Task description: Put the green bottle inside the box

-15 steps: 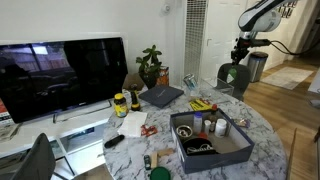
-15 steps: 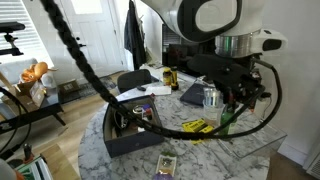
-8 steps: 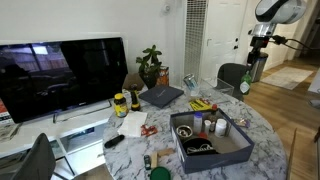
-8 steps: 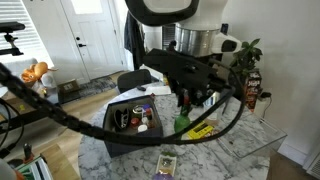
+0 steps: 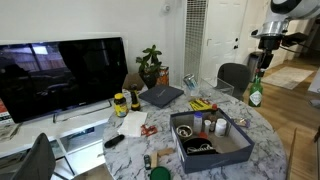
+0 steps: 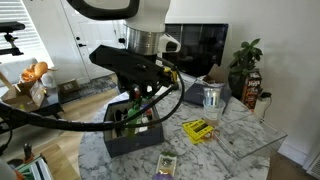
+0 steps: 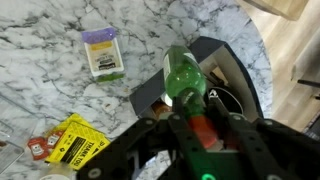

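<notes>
Marble table (image 7: 40, 70) | fingers (image 7: 243, 135) clamped on green bottle (image 5: 256, 93) | bottle aloft, upright, not inside box (image 5: 215, 153)

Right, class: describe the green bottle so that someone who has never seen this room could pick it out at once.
Find the round marble table with the big dark grey box on it. Over it, the robot's gripper holds the green bottle up off the surface. Unlike the things around it, it is slim, see-through green with a narrow neck, and held in the air.
</notes>
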